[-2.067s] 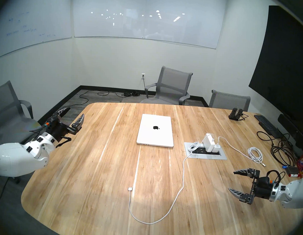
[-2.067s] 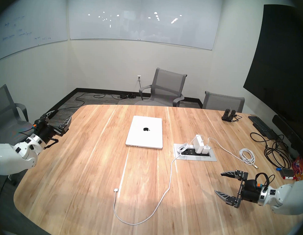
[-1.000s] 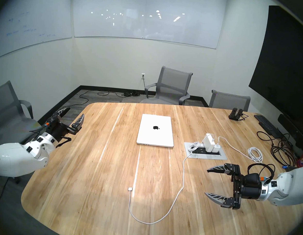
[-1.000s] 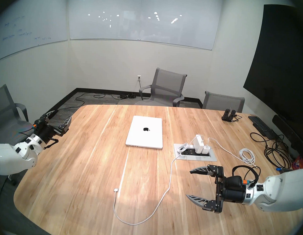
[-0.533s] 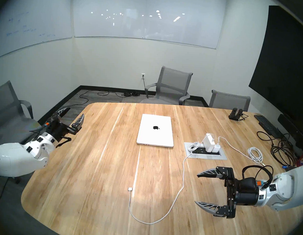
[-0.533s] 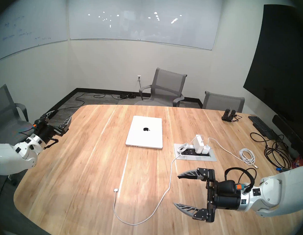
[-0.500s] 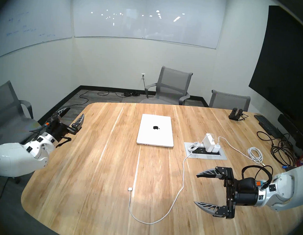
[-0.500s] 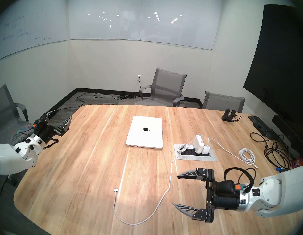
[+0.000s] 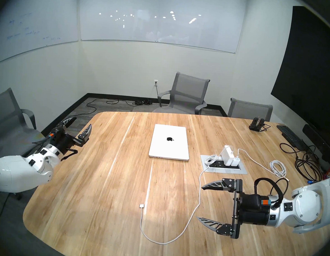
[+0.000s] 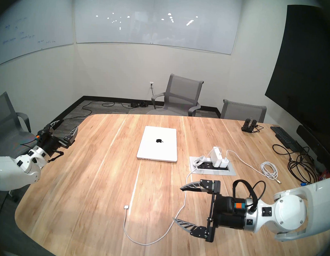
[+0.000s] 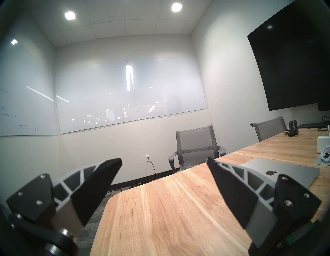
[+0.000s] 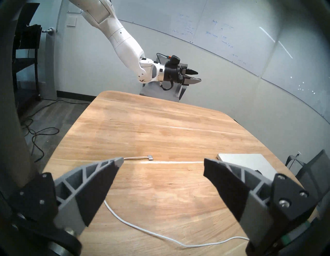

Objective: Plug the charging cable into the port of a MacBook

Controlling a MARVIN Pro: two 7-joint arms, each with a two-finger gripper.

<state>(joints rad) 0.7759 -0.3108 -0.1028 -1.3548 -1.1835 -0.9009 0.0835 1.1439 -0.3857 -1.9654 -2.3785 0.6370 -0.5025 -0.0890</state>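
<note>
The closed silver MacBook (image 9: pixel 169 146) (image 10: pixel 158 149) lies mid-table, its port (image 9: pixel 153 156) the leftmost slot in the near edge. The white charging cable (image 9: pixel 164 243) runs from a power brick (image 9: pixel 227 155) in a loop to its connector tip (image 9: pixel 141 206) (image 12: pixel 150 157), lying loose on the wood. My right gripper (image 9: pixel 200 203) (image 12: pixel 163 160) hangs open above the table with its fingertips at the cord's right-hand run. It is well to the right of the connector and holds nothing. My left gripper (image 9: pixel 83 121) (image 11: pixel 163 159) stands open and empty at the table's left edge.
A recessed outlet plate (image 9: pixel 223 170) holds the brick and a smaller white charger with a coiled white cord (image 9: pixel 278 168). A black keyboard (image 9: pixel 290 135), tangled black cables (image 9: pixel 307 164) and a small black dock (image 9: pixel 257 123) crowd the far right. Grey chairs (image 9: pixel 188 95) ring the table.
My right arm has swept left across the table toward the cable, jaws open throughout. The left arm, the MacBook and the cable have not moved.
</note>
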